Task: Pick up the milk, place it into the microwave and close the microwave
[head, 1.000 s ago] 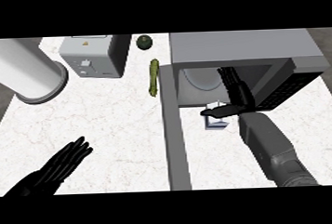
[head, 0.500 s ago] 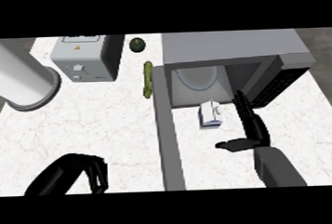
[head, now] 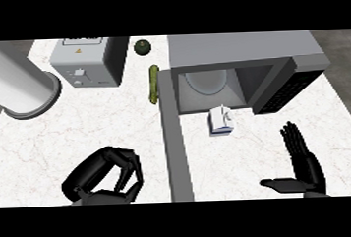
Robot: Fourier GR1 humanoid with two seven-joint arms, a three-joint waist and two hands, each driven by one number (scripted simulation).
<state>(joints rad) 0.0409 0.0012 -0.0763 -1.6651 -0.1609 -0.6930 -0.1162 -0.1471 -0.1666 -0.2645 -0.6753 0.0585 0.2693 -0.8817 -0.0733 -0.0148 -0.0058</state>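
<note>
The milk (head: 221,122), a small white and blue carton, stands upright at the mouth of the open grey microwave (head: 238,48), just in front of its white turntable (head: 206,83). The microwave's door (head: 177,155) is swung out toward me and shows edge-on as a long grey strip. My right hand (head: 305,164) is open at the lower right, fingers straight and pointing up, apart from the carton. Left of the door, my left hand (head: 106,176) is low over the counter, fingers curled and holding nothing.
A grey boxy appliance (head: 86,62) stands at the back left, beside a large white cylinder (head: 21,84). A green cucumber (head: 154,84) lies just left of the microwave, and a dark avocado (head: 142,47) sits behind it. White marble counter (head: 77,129) lies around them.
My right hand has let go of the milk at the microwave's mouth and drawn back to the lower right, now open. My left hand has curled its fingers.
</note>
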